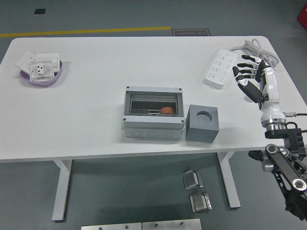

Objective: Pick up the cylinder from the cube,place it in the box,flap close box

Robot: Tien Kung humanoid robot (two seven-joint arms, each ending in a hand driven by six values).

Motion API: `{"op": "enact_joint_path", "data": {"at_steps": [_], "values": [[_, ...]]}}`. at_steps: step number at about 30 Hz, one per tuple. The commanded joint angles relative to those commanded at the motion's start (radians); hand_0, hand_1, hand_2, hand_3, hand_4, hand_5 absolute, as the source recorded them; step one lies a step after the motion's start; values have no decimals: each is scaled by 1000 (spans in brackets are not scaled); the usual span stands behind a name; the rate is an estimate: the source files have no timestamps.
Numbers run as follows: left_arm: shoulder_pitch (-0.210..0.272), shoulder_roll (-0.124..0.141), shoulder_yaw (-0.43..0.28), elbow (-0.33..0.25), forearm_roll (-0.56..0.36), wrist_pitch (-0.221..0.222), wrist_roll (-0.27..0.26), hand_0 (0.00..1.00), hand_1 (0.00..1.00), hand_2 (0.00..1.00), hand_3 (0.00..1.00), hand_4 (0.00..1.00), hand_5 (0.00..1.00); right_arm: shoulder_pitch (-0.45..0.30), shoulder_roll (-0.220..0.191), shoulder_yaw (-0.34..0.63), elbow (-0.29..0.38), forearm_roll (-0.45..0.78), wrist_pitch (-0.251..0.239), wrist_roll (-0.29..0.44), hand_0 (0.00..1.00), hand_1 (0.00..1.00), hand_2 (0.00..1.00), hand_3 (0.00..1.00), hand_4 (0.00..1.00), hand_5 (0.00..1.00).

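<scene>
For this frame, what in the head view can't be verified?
- Orange cylinder in the box: partly hidden behind the window frame.
- Box flap: latched or not, glare hides it.
- Left robot hand: outside the frame.

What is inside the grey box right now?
Through the box's window an orange cylinder lies at the right, beside a small pale piece I cannot identify. The dark flap hides the rest of the interior.

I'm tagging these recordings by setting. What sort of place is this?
Probably a robotics lab or workshop: a white table on a grey floor with a yellow line, holding a grey junction box, a power strip and a bowl of wall sockets.
</scene>
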State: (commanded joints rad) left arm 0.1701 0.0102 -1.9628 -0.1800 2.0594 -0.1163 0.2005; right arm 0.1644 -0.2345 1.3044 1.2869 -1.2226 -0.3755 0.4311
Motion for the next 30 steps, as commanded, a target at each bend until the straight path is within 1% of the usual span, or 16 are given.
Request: {"op": "enact_joint_path", "data": {"at_steps": [1,2,7,8,11,13,14,19,21,30], "values": [[2,-1,-12,0,11,-1,-1,622,582,545,591,489,65,-4,1,4,-1,28,3,13,592,644,689,745,903,519],[5,-3,-23,0,21,-1,-1,624,582,544,591,489,61,-8,2,8,-3,55,8,24,653,678,711,754,909,529],[13,-9,-59,0,51,-2,-3,624,582,544,591,489,61,-24,5,17,-4,168,29,60,653,678,711,754,909,529],[14,-9,-63,0,53,-2,-4,627,582,544,590,489,61,-26,5,18,-4,191,32,65,672,683,715,753,932,554],[15,-10,-68,0,57,-1,-5,627,582,544,590,489,61,-27,7,20,-3,221,38,70,672,683,715,753,932,554],[14,-10,-65,0,54,-1,-5,627,582,544,590,489,61,-26,8,21,-1,222,41,69,672,683,715,753,932,554],[14,-10,-62,0,51,-1,-6,628,581,543,589,489,59,-25,9,23,1,219,41,67,705,696,716,754,939,563],[11,-10,-42,0,30,2,-9,628,581,543,589,489,59,-32,6,37,19,187,43,53,705,696,716,754,939,563],[10,-8,-40,0,25,4,-11,628,583,543,590,490,55,-40,3,45,29,177,42,50,723,707,718,752,942,567],[-1,8,-59,0,40,4,-14,629,586,543,589,491,58,-66,3,94,45,171,36,56,726,709,720,756,948,575]]}}
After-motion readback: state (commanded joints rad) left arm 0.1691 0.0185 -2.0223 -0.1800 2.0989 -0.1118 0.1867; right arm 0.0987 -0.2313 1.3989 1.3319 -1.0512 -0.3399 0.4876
